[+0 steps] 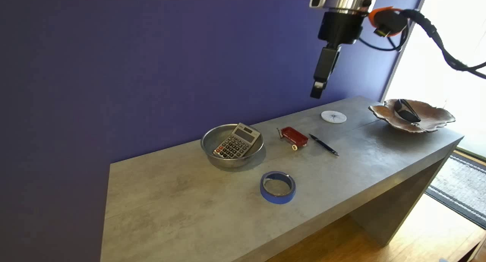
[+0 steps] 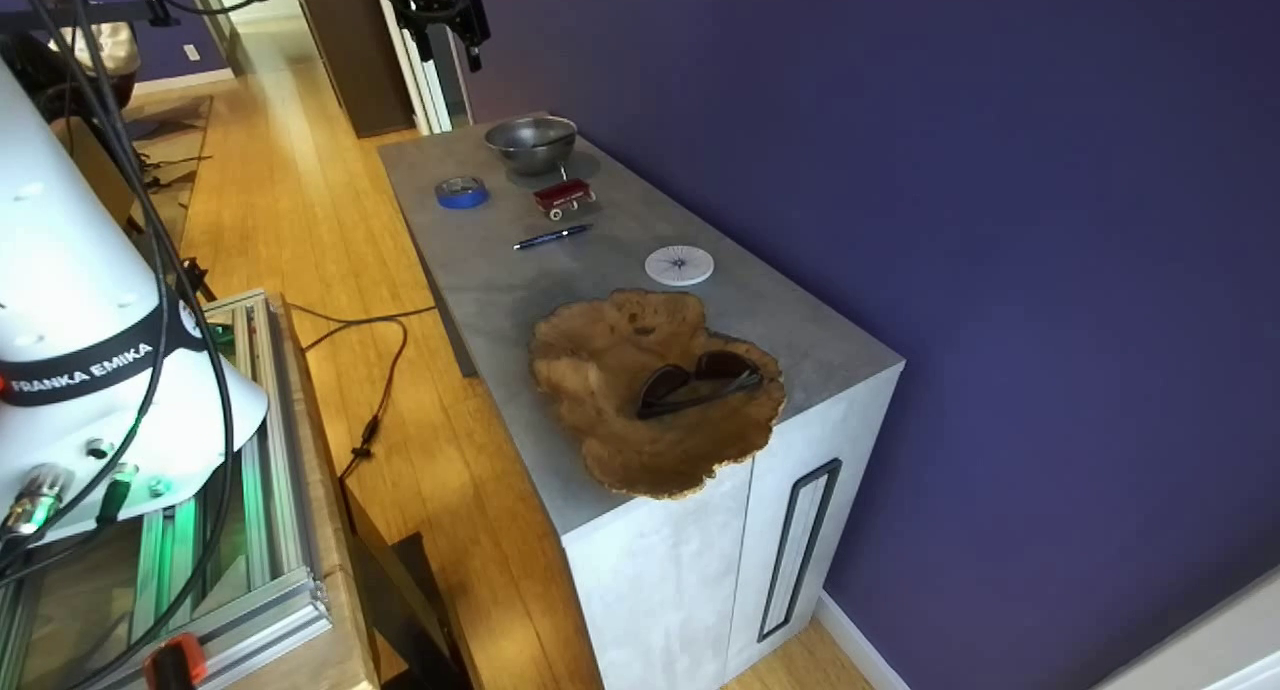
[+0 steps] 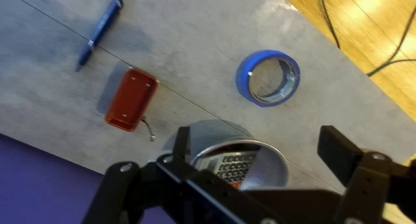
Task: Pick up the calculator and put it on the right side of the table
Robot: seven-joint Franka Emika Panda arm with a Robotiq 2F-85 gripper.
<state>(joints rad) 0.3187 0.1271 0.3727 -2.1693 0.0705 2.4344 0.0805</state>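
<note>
The grey calculator (image 1: 237, 141) leans tilted inside a metal bowl (image 1: 228, 162), its upper end against the rim. In the wrist view the calculator (image 3: 237, 167) shows partly, its lower part hidden behind my gripper. In an exterior view the bowl (image 2: 530, 160) shows, but its contents are hard to make out. The bowl stands on the grey table (image 1: 171, 205) near the wall. My gripper (image 3: 255, 136) is open, with nothing between its fingers. It hangs in the air above the table, apart from the bowl, in both exterior views (image 1: 317, 90) (image 2: 450, 56).
A blue tape roll (image 1: 278, 197), a red toy wagon (image 1: 294, 136) and a dark blue pen (image 1: 323, 145) lie near the bowl. A white disc (image 1: 333, 117) lies near the wall. A brown wooden dish (image 2: 600, 410) holding sunglasses (image 2: 700, 380) sits at one table end.
</note>
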